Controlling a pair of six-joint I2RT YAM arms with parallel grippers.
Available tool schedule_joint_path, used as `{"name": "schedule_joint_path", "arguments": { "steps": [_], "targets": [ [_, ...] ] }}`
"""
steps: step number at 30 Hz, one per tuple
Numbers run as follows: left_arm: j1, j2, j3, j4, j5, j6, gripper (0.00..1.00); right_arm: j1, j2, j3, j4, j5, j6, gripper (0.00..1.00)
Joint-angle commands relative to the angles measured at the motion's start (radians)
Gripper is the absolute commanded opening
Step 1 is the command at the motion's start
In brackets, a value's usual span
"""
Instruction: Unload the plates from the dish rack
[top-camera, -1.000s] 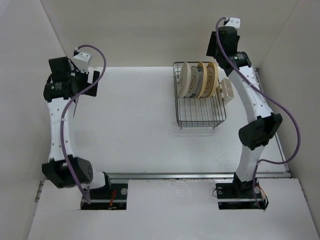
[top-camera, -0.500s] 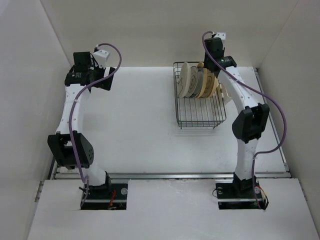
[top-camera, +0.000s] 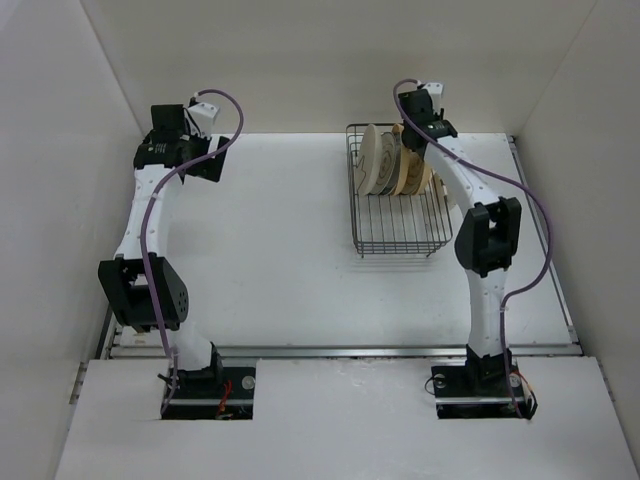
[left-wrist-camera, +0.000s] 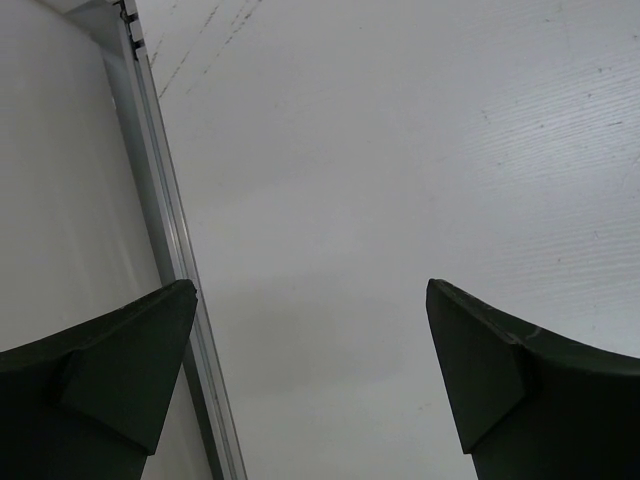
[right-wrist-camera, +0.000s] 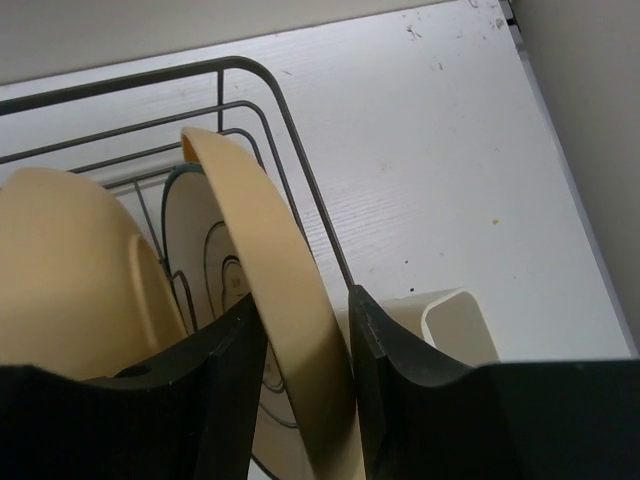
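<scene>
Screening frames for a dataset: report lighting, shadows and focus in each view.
Top external: even, soft light, sharp, no glare on the dish rack. Left wrist: dark left fingers soft-edged, a dim shadow on the table. Right wrist: near-black right fingers, yellow-orange plate rim slightly blurred.

No readable txt in any view.
No letters, nos., brand marks or labels legible on the dish rack (top-camera: 400, 225), its cream cutlery holder (right-wrist-camera: 460, 325) or the yellow-orange plate (right-wrist-camera: 292, 320). Clearest marking: thin dark ring w/ a centre motif on the white plate (right-wrist-camera: 205, 240). It looks like a drawn figure, and it's partly hidden behind the yellow-orange plate, so it can't be read as lettering.
</scene>
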Motion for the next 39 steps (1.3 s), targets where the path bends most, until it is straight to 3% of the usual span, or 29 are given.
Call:
{"name": "schedule_joint_path", "arguments": {
  "steps": [1, 4, 6, 11, 13, 17, 20, 28, 31, 34, 39],
  "targets": [
    [0.001, -0.008, 0.048, 0.027, -0.039, 0.014, 0.99, -0.013, 0.007, 0.047, 0.042, 0.044, -0.008, 0.43],
    [0.001, -0.008, 0.048, 0.005, -0.03, 0.014, 0.99, -0.013, 0.007, 0.056, 0.051, 0.044, -0.019, 0.43],
    [0.001, -0.008, 0.048, 0.005, -0.03, 0.024, 0.99, -0.013, -0.002, 0.056, 0.051, 0.035, -0.019, 0.52],
    [0.001, -0.008, 0.039, -0.004, -0.021, 0.024, 0.99, -0.013, -0.037, 0.004, 0.06, 0.047, -0.019, 0.61],
    [0.001, -0.008, 0.039, -0.004, -0.02, 0.033, 0.99, -0.013, -0.051, 0.004, 0.06, 0.047, -0.019, 0.61],
    [0.001, -0.008, 0.03, -0.004, -0.02, 0.033, 0.99, -0.013, -0.062, -0.006, 0.07, 0.047, -0.019, 0.49],
    [0.001, -0.008, 0.012, -0.004, -0.03, 0.033, 0.99, -0.013, -0.062, -0.006, 0.07, 0.047, -0.019, 0.49],
    [-0.008, -0.008, 0.012, -0.013, -0.04, 0.033, 0.99, -0.013, -0.102, -0.055, 0.108, 0.057, -0.019, 0.65],
    [-0.019, -0.008, 0.012, -0.025, -0.05, 0.033, 0.99, -0.013, -0.111, -0.055, 0.117, 0.057, -0.019, 0.64],
    [-0.019, -0.017, 0.001, -0.025, -0.06, 0.033, 0.99, -0.013, -0.111, -0.055, 0.117, 0.057, -0.019, 0.53],
    [-0.019, -0.017, -0.03, -0.025, -0.094, 0.056, 0.99, -0.013, -0.093, -0.064, 0.117, 0.066, -0.03, 0.49]
  ]
}}
